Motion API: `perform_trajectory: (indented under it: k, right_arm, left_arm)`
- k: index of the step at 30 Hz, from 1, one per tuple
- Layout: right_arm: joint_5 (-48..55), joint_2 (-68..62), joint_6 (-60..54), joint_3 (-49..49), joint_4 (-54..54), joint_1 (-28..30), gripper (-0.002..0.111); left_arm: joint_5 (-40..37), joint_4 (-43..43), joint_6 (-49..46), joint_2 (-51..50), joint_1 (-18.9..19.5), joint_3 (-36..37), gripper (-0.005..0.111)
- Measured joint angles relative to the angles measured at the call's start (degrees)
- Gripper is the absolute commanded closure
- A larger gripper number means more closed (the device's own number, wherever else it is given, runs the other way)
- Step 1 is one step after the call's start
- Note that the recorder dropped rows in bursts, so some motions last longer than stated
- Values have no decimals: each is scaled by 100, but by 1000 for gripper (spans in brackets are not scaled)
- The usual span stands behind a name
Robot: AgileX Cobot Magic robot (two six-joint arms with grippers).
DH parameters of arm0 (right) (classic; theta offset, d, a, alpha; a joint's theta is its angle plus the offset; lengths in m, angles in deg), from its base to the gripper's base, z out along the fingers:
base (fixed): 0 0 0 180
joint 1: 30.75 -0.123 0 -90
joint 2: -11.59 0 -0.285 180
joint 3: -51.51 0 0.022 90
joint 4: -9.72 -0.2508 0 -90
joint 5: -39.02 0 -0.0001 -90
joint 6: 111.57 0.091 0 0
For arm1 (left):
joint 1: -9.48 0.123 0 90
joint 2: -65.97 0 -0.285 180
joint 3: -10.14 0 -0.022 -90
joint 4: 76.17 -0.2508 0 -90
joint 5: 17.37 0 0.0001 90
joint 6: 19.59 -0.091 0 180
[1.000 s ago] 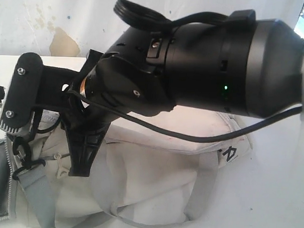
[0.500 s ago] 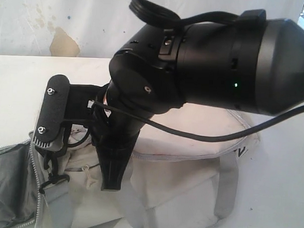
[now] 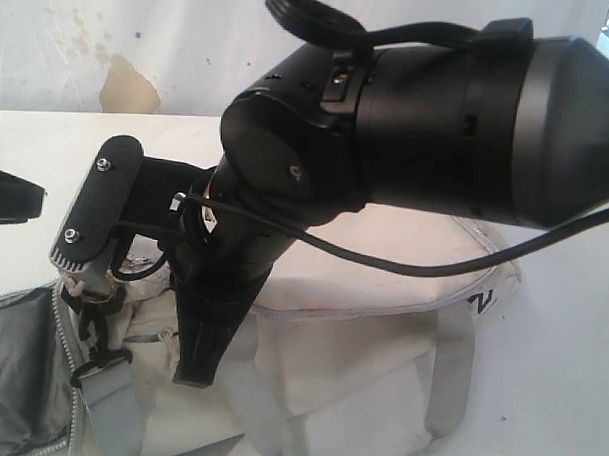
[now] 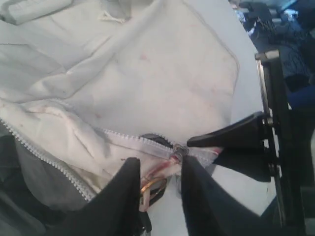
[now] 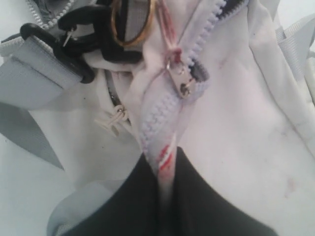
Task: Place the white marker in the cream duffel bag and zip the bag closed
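Note:
The cream duffel bag (image 3: 360, 360) lies under the big black right arm, its dark lining (image 3: 19, 378) showing at the open left end. My right gripper (image 5: 165, 157) is shut on the end of the bag's zipper tape (image 5: 167, 152), just past the metal slider (image 5: 179, 78). The left wrist view shows my left gripper (image 4: 158, 164) open beside that same slider (image 4: 178, 149), its fingers still short of a gold ring (image 4: 150, 184) and holding nothing. The right gripper's tip (image 4: 197, 142) pinches the tape close to them. The white marker is hidden.
A black buckle (image 5: 74, 34) and grey strap (image 5: 34, 78) hang at the bag's end near the gold ring (image 5: 133, 24). The bag rests on a white table (image 3: 559, 397). The right arm's cable (image 3: 383, 263) loops across the bag.
The right arm has dropped and tilted a little, and the bag has slid right with it. More dark lining shows at the left. A black part has appeared at the left edge.

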Motion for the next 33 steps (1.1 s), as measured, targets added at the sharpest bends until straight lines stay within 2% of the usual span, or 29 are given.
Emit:
perform_trajectory:
  k: [4,11,20,33]
  right_arm:
    - [0,0,13,0,-24,0,107]
    - [0,0,16,0,-139,12,107]
    - [0,0,16,0,-270,12,107]
    - [-92,0,16,0,-282,12,107]
  left_arm:
    - [-31,-122,-35,0,-226,148,56]
    - [121,-161,-157,0,-452,649,49]
    - [754,222,-180,0,-452,939,49]
    - [534,540,-260,-315,-452,965,49]
